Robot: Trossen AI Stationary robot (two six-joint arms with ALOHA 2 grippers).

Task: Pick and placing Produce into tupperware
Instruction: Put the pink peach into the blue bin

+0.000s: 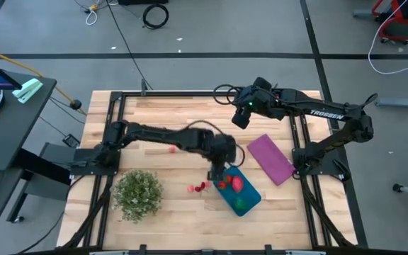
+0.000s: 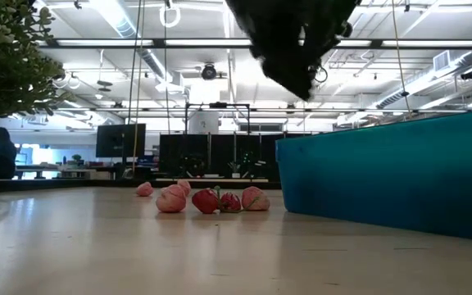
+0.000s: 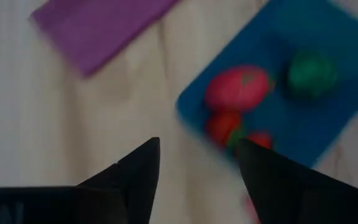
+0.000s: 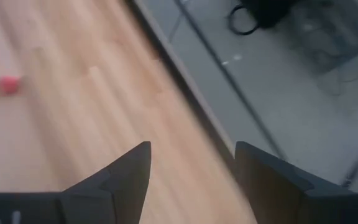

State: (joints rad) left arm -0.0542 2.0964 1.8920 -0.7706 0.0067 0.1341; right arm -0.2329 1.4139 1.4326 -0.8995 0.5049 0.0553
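The teal tupperware [image 1: 241, 193] lies near the table's front, right of centre. It holds a pinkish-red piece of produce [image 3: 237, 88], a green piece [image 3: 311, 73] and two small red pieces [image 3: 224, 126]. Several loose red and pink pieces [image 2: 211, 199] rest on the wood just left of it, and two more [image 1: 172, 149] lie farther back. My left gripper [image 1: 218, 172] hovers open and empty above the tupperware's left corner; it is also visible in the left wrist view [image 3: 197, 158]. My right gripper [image 4: 191, 155] waits open, raised over the table's far edge.
A flat purple rectangle [image 1: 271, 158] lies right of the tupperware. A bushy green plant clump [image 1: 138, 193] stands at the front left. In the low view, the tupperware's wall [image 2: 392, 176] rises right of the loose pieces. Bare wood shows between the plant and the produce.
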